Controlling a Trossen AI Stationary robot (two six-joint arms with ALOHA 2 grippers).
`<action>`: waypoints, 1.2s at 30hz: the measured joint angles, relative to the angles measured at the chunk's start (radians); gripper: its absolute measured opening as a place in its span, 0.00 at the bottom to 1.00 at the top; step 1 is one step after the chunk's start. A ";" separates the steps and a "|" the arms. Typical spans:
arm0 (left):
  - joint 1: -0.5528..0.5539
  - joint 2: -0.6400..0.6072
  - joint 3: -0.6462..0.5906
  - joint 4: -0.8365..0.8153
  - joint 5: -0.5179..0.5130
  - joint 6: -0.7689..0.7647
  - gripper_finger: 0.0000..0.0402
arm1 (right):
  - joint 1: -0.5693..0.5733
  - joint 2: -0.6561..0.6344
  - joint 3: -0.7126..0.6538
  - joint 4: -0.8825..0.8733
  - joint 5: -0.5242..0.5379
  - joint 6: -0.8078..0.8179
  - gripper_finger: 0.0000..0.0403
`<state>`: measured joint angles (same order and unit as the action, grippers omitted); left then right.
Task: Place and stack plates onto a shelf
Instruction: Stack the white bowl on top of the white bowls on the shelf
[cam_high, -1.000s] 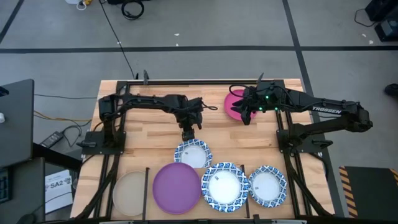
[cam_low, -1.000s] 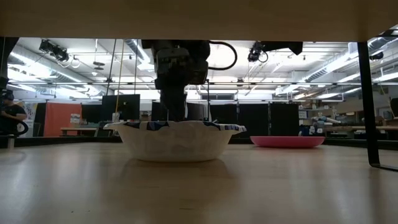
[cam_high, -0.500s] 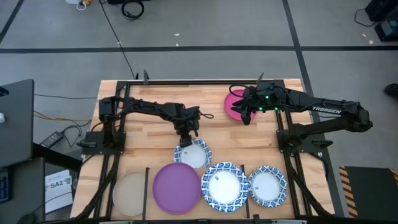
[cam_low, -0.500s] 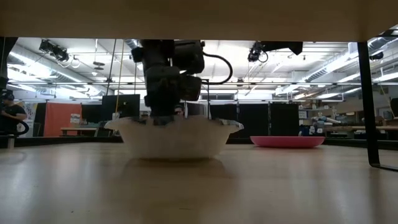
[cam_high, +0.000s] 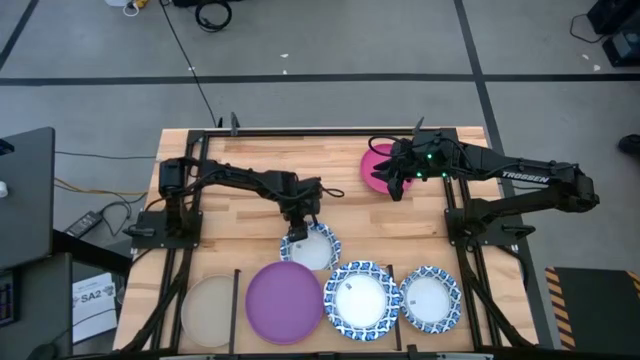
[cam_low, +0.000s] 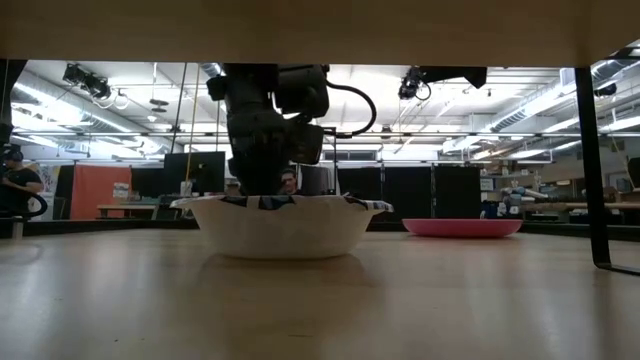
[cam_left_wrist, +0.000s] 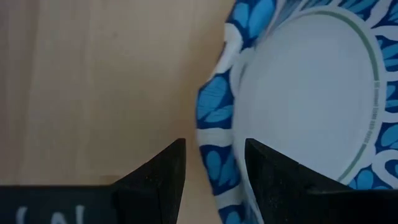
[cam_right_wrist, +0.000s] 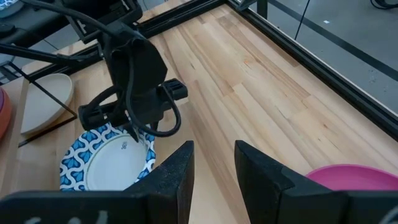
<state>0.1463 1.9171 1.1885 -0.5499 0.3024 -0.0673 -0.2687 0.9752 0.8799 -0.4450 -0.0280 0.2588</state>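
A blue-rimmed white plate (cam_high: 312, 248) rests flat on its base on the wooden table (cam_high: 240, 215), in front of the shelf bays. My left gripper (cam_high: 300, 220) is down at the plate's far-left rim. It is open, with one finger outside the rim (cam_left_wrist: 214, 143) and one over the plate's inside. In the low view the gripper (cam_low: 262, 190) stands behind the plate (cam_low: 285, 225). My right gripper (cam_high: 397, 187) is open and hovers by the magenta plate (cam_high: 376, 163), which lies flat near the far edge. My left gripper comes from above, pointing down, and straddles the plate's far-left rim (cam_left_wrist: 217, 168). One finger (cam_left_wrist: 155, 177) is outside the rim and the other finger (cam_left_wrist: 273, 180) is over the white inside. I cannot tell whether either finger touches the rim.
Along the near edge, between thin black bars (cam_high: 237, 290), lie a beige plate (cam_high: 210, 310), a purple plate (cam_high: 285, 300) and two more blue-rimmed plates (cam_high: 360, 297) (cam_high: 430, 298). Arm frames stand at both table sides. People (cam_low: 15, 185) show in the room beyond the table.
My left gripper has moved a little toward the near edge and come down to the blue-rimmed plate's far-left rim. The plate lies where it was.
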 joint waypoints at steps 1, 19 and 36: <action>0.000 0.000 0.000 0.000 -0.003 0.000 0.41 | 0.000 0.000 0.000 0.000 0.000 0.000 0.30; 0.090 0.000 0.001 0.036 -0.014 -0.213 0.03 | 0.000 0.000 0.000 0.000 0.011 0.000 0.30; 0.142 0.000 0.076 0.249 -0.138 -0.280 0.02 | -0.054 0.088 0.000 0.008 0.059 0.060 0.30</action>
<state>0.2887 1.9167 1.2642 -0.3007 0.1643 -0.3477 -0.3232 1.0628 0.8799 -0.4370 0.0310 0.3193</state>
